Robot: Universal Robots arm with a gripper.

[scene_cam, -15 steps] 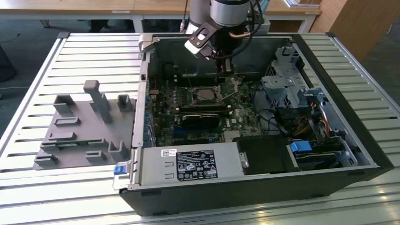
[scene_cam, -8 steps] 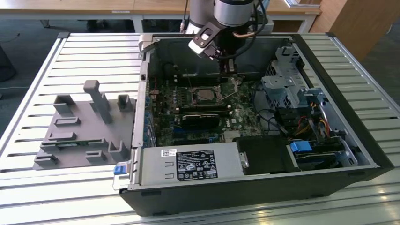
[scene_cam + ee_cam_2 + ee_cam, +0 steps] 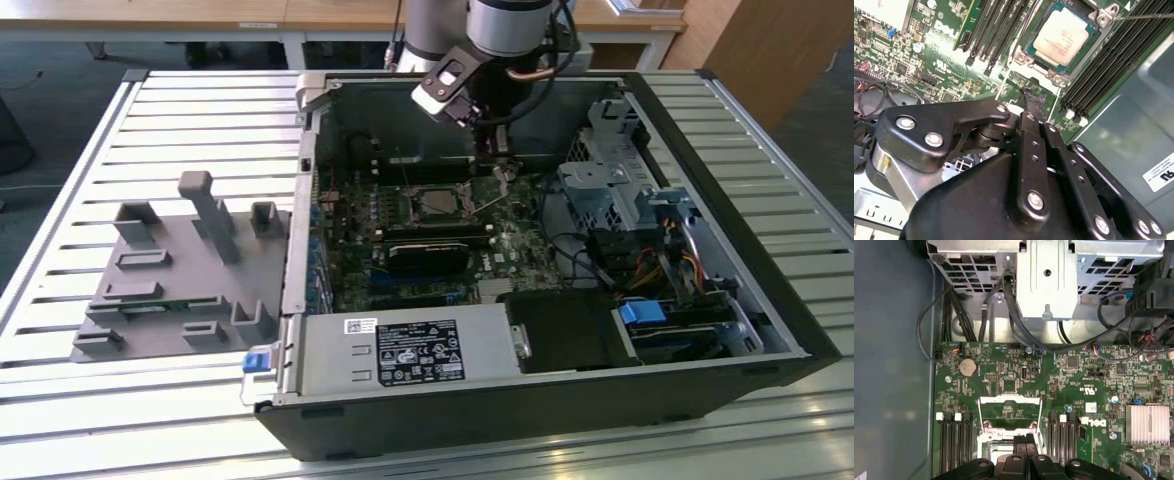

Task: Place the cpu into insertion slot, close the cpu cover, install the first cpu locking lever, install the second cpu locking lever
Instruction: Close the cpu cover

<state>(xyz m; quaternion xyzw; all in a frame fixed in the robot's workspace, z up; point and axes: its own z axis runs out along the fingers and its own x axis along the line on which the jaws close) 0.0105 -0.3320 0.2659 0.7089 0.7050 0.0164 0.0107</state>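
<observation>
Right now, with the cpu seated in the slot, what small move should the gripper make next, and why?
Probably it should nudge the cpu cover down toward the insertion slot. The cpu already lies in the slot, the cover's frame stands raised off it, and the shut gripper sits right beside that frame.

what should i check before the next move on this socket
1. Chip lying flat in the socket: ok.
2. Cover shut over the chip: not ok. It stands open, and the board shows through its cut-out.
3. Lever latched: not ok. Its thin rod juts away from the socket.
4. Cables clear of the socket: ok. They run beyond the board's edge.
5. End effector placed for the work: ok. It is shut, with its tip beside the socket's edge.
6. End effector pinching anything: no.
</observation>
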